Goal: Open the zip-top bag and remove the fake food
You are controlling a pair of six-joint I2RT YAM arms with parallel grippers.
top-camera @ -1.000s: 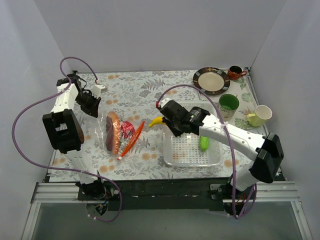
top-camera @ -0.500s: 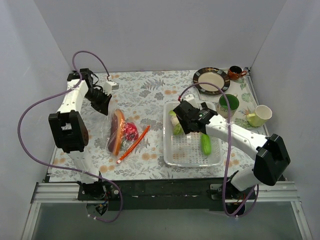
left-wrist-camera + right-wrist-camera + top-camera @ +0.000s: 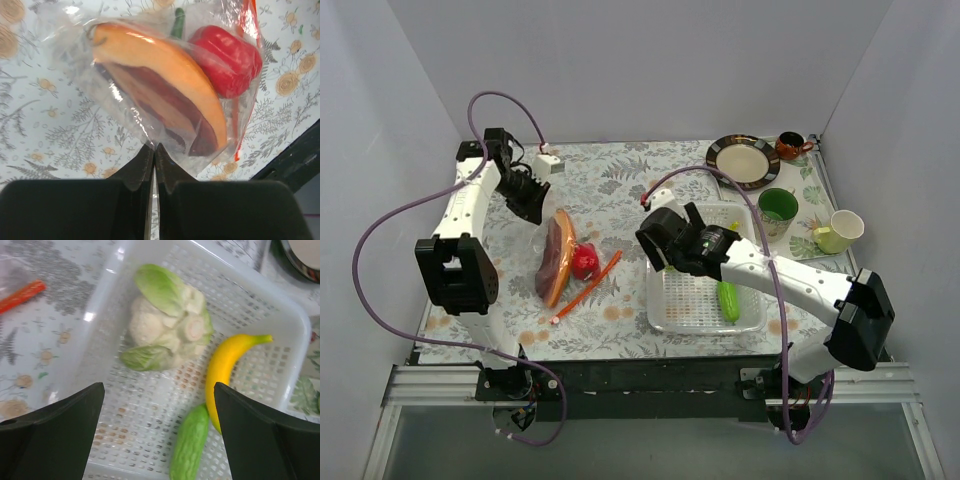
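My left gripper (image 3: 154,148) is shut on the closed bottom edge of the clear zip-top bag (image 3: 558,262), which hangs tilted from my left gripper (image 3: 528,196) over the floral table. Fake food shows inside the bag: an orange-and-brown piece (image 3: 165,95) and a red pepper (image 3: 227,60). The orange zip strip (image 3: 588,285) trails at the bag's low end. My right gripper (image 3: 159,390) stands open and holds nothing above the white tray (image 3: 95,340). In the tray lie a cabbage (image 3: 167,320), a yellow piece (image 3: 225,370) and a green cucumber (image 3: 190,445).
A brown-rimmed plate (image 3: 743,161), a small dark mug (image 3: 790,146), a green cup (image 3: 778,208) and a pale cup (image 3: 840,231) stand at the back right, behind the tray (image 3: 705,325). White walls close in the table on three sides.
My right gripper carried the yellow piece from beside the bag to the tray and opened, leaving it there. My left gripper moved back and right with the bag.
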